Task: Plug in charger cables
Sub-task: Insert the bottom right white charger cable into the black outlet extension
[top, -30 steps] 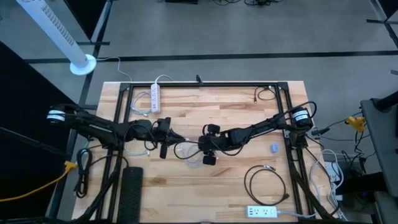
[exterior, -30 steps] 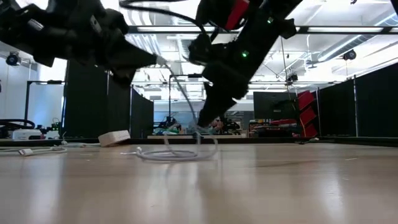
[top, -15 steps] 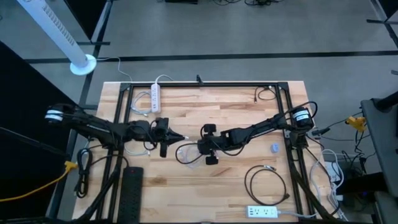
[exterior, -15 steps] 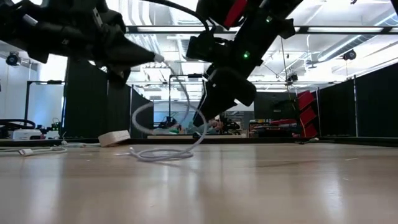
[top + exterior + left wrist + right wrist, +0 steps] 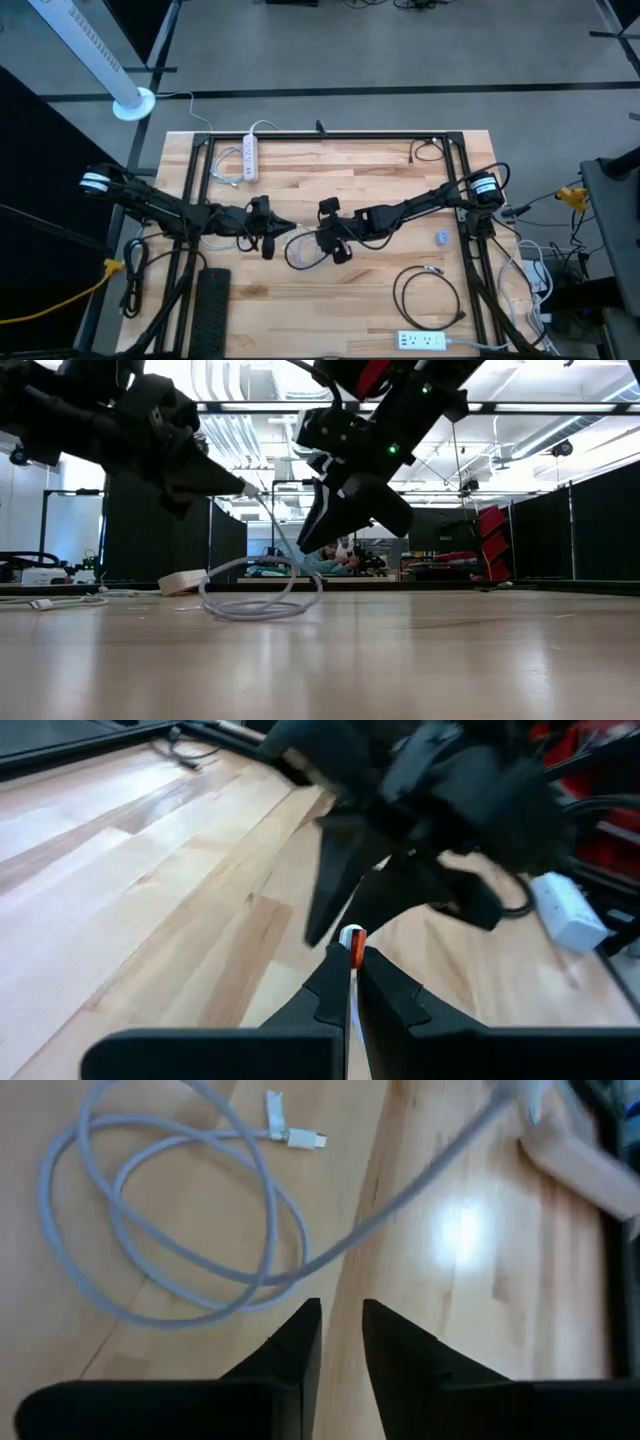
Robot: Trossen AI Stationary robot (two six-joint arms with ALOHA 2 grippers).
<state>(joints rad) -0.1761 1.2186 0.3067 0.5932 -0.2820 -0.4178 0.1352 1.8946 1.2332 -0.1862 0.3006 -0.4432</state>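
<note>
Left gripper (image 5: 283, 228): reaches in from the left to the middle of the table (image 5: 380, 170), held above the wood. Its fingers (image 5: 385, 990) are pinched nearly together on the plug end of the white cable (image 5: 262, 595); the plug tip (image 5: 351, 937), white with an orange-red mark, sticks out between the fingertips in the left wrist view.

Right gripper (image 5: 322, 243): comes in from the right and sits just beside the left gripper, tips close but apart. In the right wrist view its fingers (image 5: 298, 1342) stand a narrow gap apart with nothing between them; bare wood shows through the gap.

White cable: lies as a loose coil on the middle of the table, under and between the two grippers. In the low view one strand rises from the coil up to the left gripper's tip. In the right wrist view the coil shows as two or three overlapping loops, with a small white plug (image 5: 297, 1138) lying flat on the wood beside it.

Black cable (image 5: 428, 293): a loose loop on the near right part of the table, well apart from both grippers.

White power strip, far (image 5: 249, 156): near the far left edge.

White power strip, near (image 5: 421, 341): at the near right edge.

Black power strip (image 5: 209, 308): at the near left.
</note>
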